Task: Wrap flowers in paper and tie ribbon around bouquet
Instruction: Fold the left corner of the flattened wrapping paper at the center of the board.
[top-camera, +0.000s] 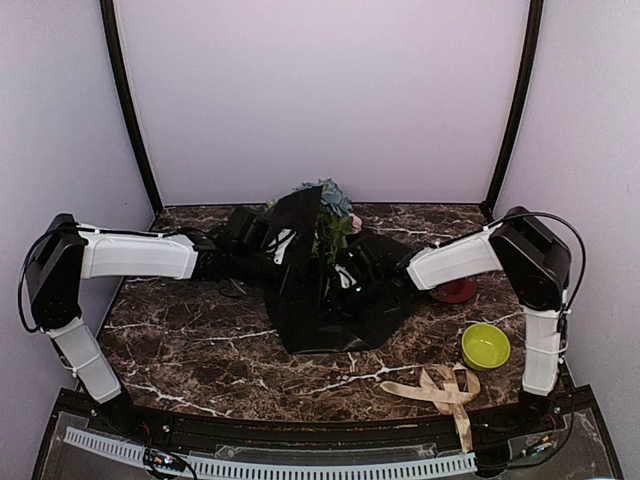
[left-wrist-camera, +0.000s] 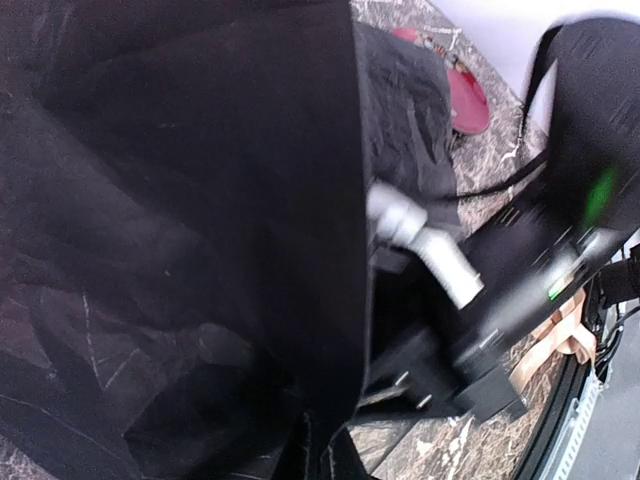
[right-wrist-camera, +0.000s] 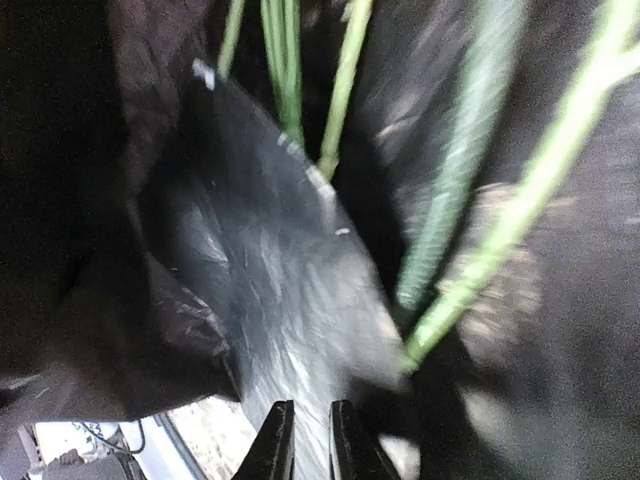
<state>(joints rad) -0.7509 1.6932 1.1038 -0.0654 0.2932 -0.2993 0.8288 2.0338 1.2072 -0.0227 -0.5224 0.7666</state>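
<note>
Marbled table (top-camera: 200, 350) | flowers (top-camera: 330, 215) blooms far, stems near | left gripper (top-camera: 283, 243) closed | right gripper (right-wrist-camera: 310, 440) barely apart

- Robot lab test booth.
- Plain pale lilac walls (top-camera: 320, 90), framed by black corner posts (top-camera: 128, 110).
- Dark marbled tabletop (top-camera: 200, 350) with left arm (top-camera: 135, 255) and right arm (top-camera: 455, 262) mounted at the near edge.
- Slotted white cable duct (top-camera: 270, 465) along the front.

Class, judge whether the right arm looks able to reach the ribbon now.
Probably yes: the ribbon lies uncovered near its base, though the right gripper sits at the paper, possibly gripping it.
</note>
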